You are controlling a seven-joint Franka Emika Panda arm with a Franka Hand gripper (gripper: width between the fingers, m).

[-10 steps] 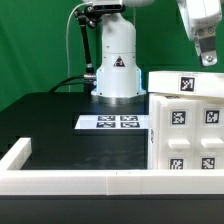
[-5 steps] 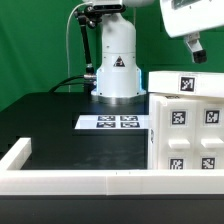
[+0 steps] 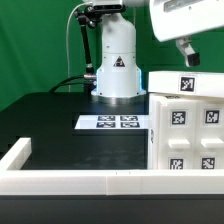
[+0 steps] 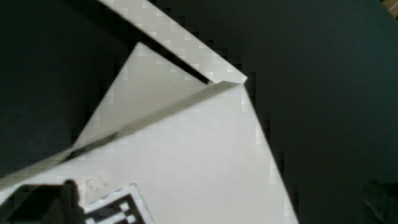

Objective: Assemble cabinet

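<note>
The cabinet (image 3: 188,125) is a large white box with black-and-white tags, standing at the exterior view's right on the black table. My gripper (image 3: 203,54) hangs in the air above the cabinet's top. It is open and holds nothing. Only one of its fingers (image 3: 186,53) shows clearly, and the rest runs out of the picture. The wrist view looks down on a white face and edge of the cabinet (image 4: 187,140), with one tag (image 4: 125,208) at the picture's rim. A dark shape beside that tag may be a fingertip.
The marker board (image 3: 117,122) lies flat in front of the robot's white base (image 3: 117,70). A long low white border wall (image 3: 80,181) runs along the near side and turns back at the exterior view's left. Green backdrop behind.
The gripper has turned and moved closer to the camera, so the hand looks larger. It stays open above the cabinet. Nothing else has moved.
</note>
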